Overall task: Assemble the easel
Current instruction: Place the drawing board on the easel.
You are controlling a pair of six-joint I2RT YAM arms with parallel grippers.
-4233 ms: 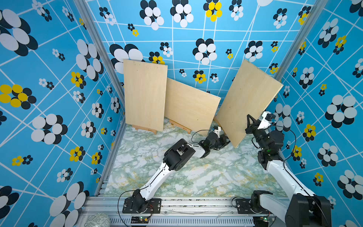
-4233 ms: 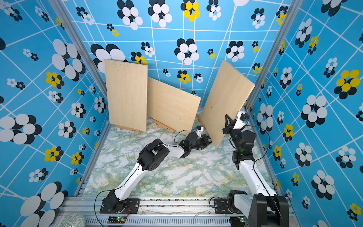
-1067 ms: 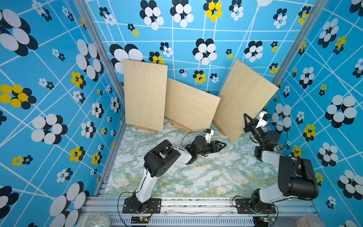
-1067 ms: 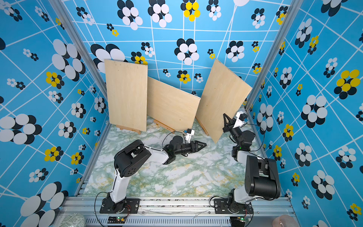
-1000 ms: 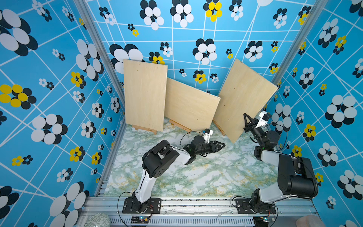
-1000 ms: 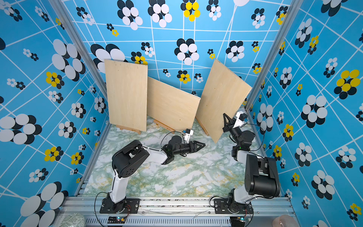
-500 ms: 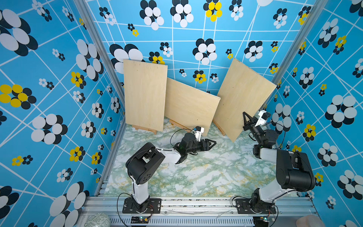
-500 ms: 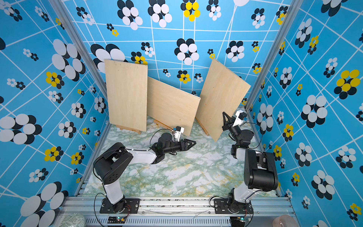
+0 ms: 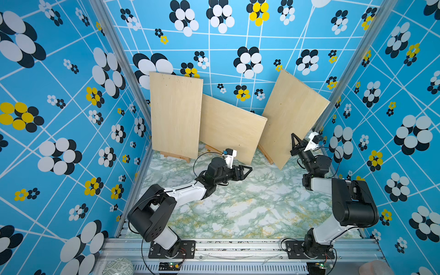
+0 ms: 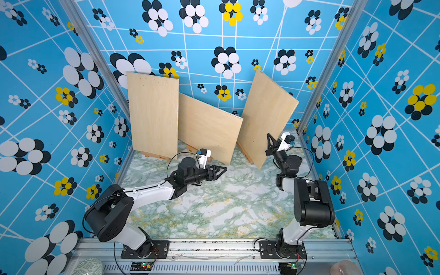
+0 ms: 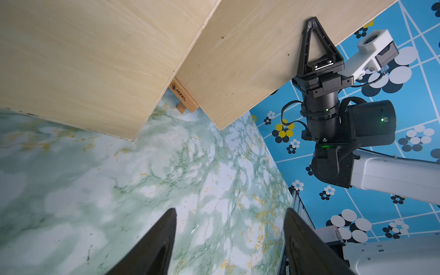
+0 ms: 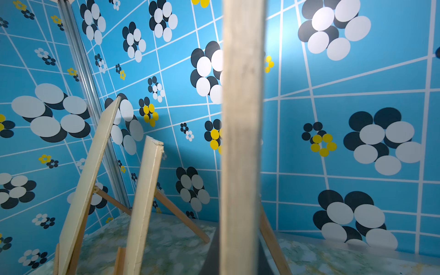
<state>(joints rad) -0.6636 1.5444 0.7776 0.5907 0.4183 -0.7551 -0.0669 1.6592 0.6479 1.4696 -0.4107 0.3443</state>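
The left gripper (image 9: 248,171) hovers, jaws wide and empty, over the marble floor (image 9: 250,202), near the middle board's (image 9: 228,131) lower corner. The right gripper (image 9: 293,137) clamps the tilted right board's (image 9: 295,112) side edge, low down.

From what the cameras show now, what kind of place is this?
Probably a robot test cell: flower-patterned blue walls enclose a marble-print tabletop, with two arms bolted to an aluminium rail.

A green-veined marble tabletop (image 9: 250,209) is closed in on three sides by blue walls (image 9: 238,40) printed with white, black and yellow flowers. An aluminium rail (image 9: 238,246) runs along the tabletop's near edge. Past that edge, a rounded green-patterned object (image 9: 117,267) lies off one corner and a pale pink one (image 9: 373,267) off the other.
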